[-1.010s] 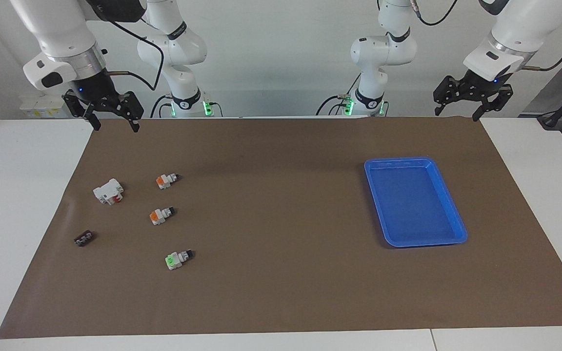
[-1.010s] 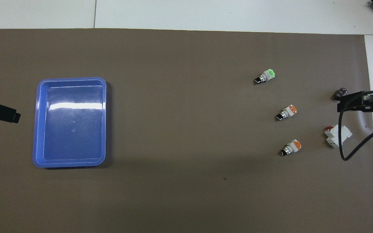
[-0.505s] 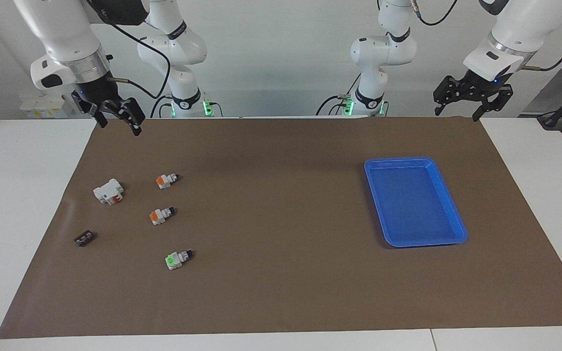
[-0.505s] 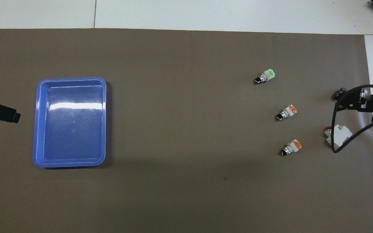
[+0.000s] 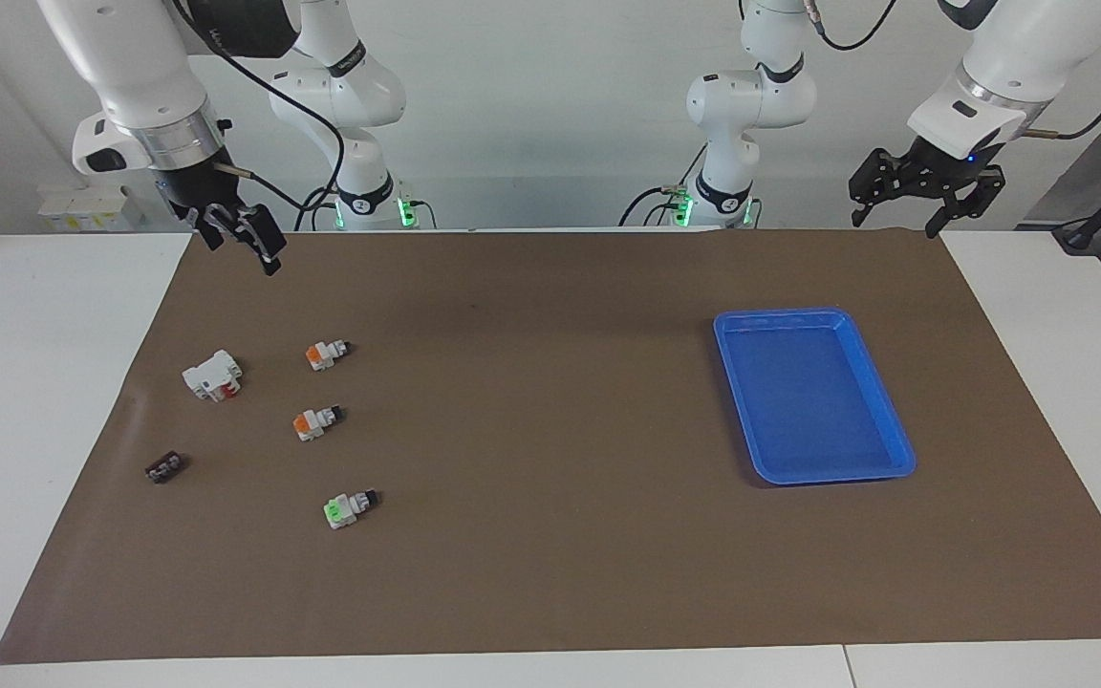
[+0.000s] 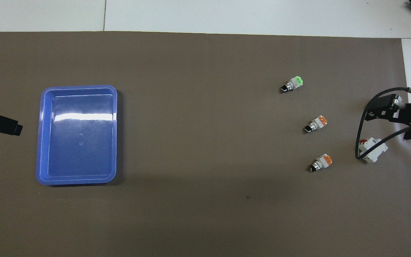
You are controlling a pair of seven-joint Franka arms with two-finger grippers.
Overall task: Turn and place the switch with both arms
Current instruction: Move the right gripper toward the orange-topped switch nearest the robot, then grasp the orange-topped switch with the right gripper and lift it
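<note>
Three small white switches with black stem ends lie on the brown mat toward the right arm's end. One with an orange cap (image 5: pixel 326 354) (image 6: pixel 321 162) is nearest the robots. A second orange one (image 5: pixel 314 421) (image 6: pixel 315 124) is farther out. A green one (image 5: pixel 348 508) (image 6: pixel 292 84) is farthest. My right gripper (image 5: pixel 243 247) (image 6: pixel 384 111) hangs open and empty in the air over the mat's edge at the right arm's end, apart from all switches. My left gripper (image 5: pixel 899 212) (image 6: pixel 13 127) waits open and empty over the mat's edge at the left arm's end.
A blue tray (image 5: pixel 732 382) (image 6: pixel 79 87) lies toward the left arm's end. A bigger white block with a red part (image 5: pixel 213 375) (image 6: pixel 371 151) and a small black piece (image 5: pixel 165 467) lie beside the switches, toward the mat's edge. The right arm's cable (image 6: pixel 360 121) hangs over the block.
My right gripper has turned about its wrist and shifted a little toward the switches and down. The left arm and the things on the mat have not moved.
</note>
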